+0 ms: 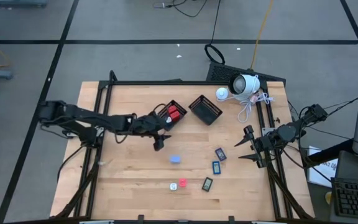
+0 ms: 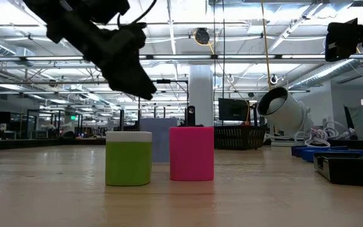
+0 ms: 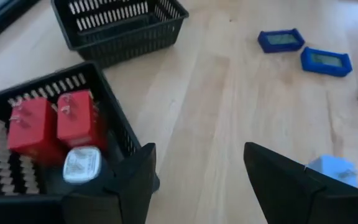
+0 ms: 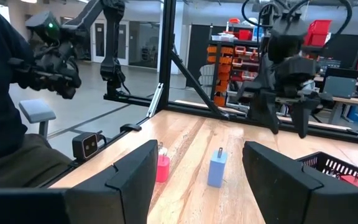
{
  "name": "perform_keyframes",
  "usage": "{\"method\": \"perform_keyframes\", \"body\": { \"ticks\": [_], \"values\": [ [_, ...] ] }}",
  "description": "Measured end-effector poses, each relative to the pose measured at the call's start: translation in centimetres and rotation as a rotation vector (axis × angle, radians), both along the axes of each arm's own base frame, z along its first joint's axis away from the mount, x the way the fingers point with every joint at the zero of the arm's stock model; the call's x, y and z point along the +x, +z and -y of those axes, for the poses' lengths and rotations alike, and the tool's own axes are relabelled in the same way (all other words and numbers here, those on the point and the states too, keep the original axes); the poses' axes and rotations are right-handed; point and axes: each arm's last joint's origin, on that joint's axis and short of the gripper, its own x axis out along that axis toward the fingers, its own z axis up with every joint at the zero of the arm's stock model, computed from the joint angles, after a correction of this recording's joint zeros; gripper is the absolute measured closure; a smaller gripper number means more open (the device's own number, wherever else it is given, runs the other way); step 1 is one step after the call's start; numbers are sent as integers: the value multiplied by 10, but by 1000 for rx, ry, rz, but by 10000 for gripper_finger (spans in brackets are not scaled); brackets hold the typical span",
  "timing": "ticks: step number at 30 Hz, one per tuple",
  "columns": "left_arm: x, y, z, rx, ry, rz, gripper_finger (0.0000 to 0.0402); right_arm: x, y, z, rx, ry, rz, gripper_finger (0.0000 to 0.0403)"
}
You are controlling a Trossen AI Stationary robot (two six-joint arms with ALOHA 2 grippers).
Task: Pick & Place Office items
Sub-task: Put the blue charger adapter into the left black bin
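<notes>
My left gripper (image 1: pixel 160 142) (image 3: pixel 197 163) hangs open over bare wood, just near of a black mesh basket (image 1: pixel 173 114) (image 3: pixel 114 121) that holds two red blocks (image 3: pixel 53 121) and a small white piece (image 3: pixel 81 165). A second mesh basket (image 1: pixel 205 109) (image 3: pixel 120 25) stands beside it. Loose on the table lie a pale blue block (image 1: pixel 175 159) (image 3: pixel 333 168), two blue-faced rectangles (image 1: pixel 220 154) (image 1: pixel 216 167), a dark rectangle (image 1: pixel 207 183), a red block (image 1: pixel 183 183) and a white bit (image 1: pixel 173 185). My right gripper (image 1: pixel 246 144) (image 4: pixel 197 155) waits open at the right edge.
A white round lamp (image 1: pixel 244 85) with a coiled white cable (image 1: pixel 248 107) sits at the table's far right corner. Bare wood lies to the left of the loose pieces and along the near edge. The table's black frame rails (image 1: pixel 104 106) run along both sides.
</notes>
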Motion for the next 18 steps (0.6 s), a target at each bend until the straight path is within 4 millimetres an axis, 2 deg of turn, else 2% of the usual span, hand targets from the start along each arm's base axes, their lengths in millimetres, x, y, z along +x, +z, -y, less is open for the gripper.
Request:
{"method": "perform_keyframes", "body": {
  "ticks": [4, 7, 9, 13, 18],
  "values": [
    [8, -11, 0, 6, -5, -7, 147, 0, 0, 0, 0, 0, 0, 179],
    [10, -9, 1, -26, -6, 22, 143, 0, 0, 0, 0, 0, 0, 179],
    [9, -5, 3, -91, -65, 47, 142, 0, 0, 0, 0, 0, 0, 179],
    [9, 14, 12, -245, -332, 169, 150, 0, 0, 0, 0, 0, 1, 179],
    [6, 28, 29, -411, -764, 272, 165, 0, 0, 0, 1, 0, 1, 179]
  ]
}}
